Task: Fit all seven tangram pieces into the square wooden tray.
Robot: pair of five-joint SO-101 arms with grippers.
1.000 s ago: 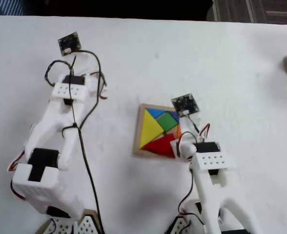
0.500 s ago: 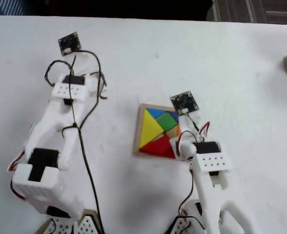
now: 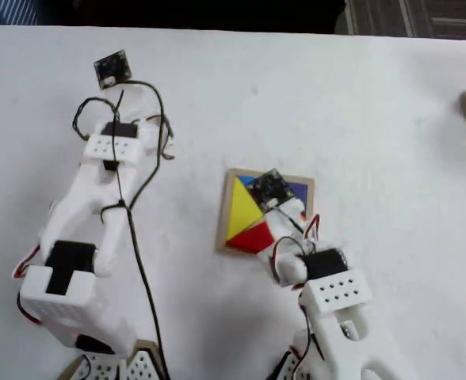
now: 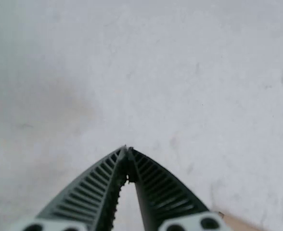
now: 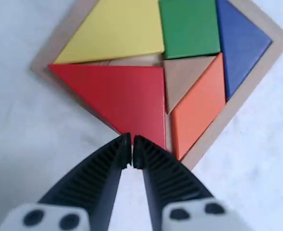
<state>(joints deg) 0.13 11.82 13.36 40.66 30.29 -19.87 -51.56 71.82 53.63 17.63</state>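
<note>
Square wooden tray near mid-table; both pincers closed, nothing held.

In the high view the tray is found just toward 5 o'clock of the middle of the table, with the yellow triangle at its 9 o'clock side, the red triangle at 7 o'clock and the blue triangle at 1 o'clock. The right gripper is held with its jaws pressed together at the tray's rim, by the red triangle's corner. A green square and an orange parallelogram are seated beside the blue one. Whether the wood-coloured triangle between them is a piece or bare floor cannot be told. The left gripper is likewise closed over bare table toward 10 o'clock, well apart from the tray.
</note>
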